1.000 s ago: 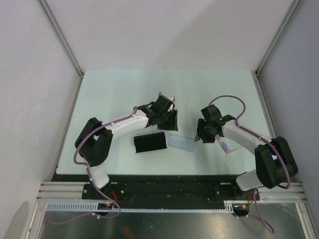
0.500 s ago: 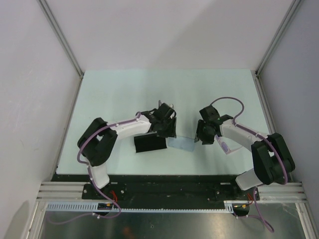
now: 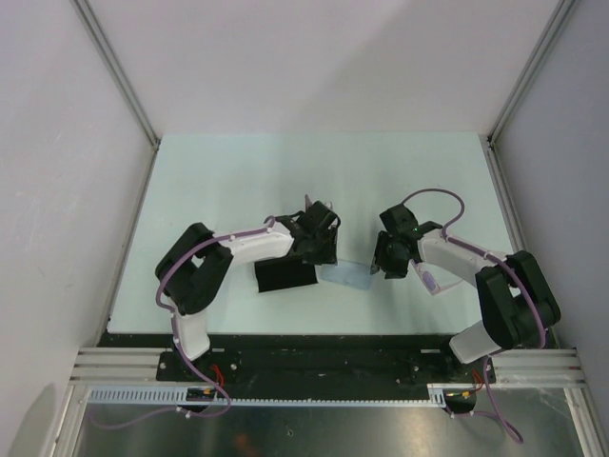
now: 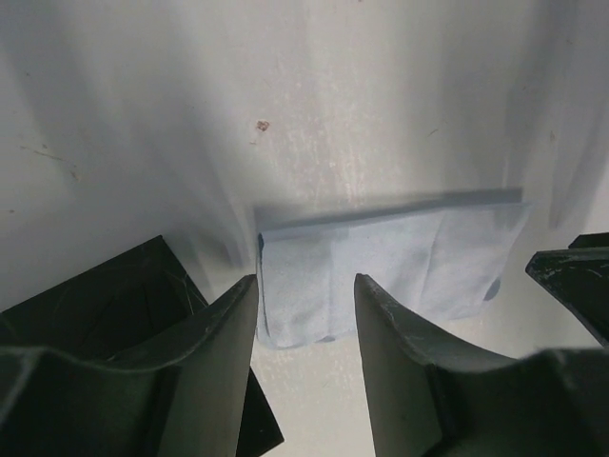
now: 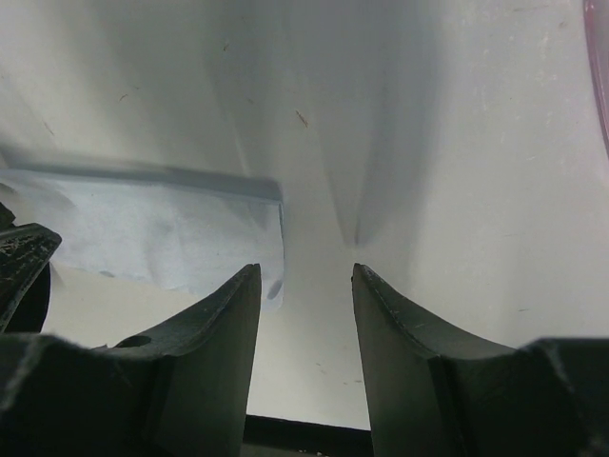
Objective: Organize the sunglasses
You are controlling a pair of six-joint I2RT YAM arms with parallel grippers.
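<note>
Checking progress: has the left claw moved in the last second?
Yes. The left claw shifted down the top view, closer to the unmoved black oblong case.

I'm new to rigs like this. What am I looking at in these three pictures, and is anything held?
Two robot arms share a table. The wide picture comes from a fixed camera above and behind them; the other two come from cameras on the wrists. On the table lie a black case, a pale blue cloth and the sunglasses, beside the right arm. The left gripper and right gripper hover at opposite ends of the cloth, both open, holding nothing.
</note>
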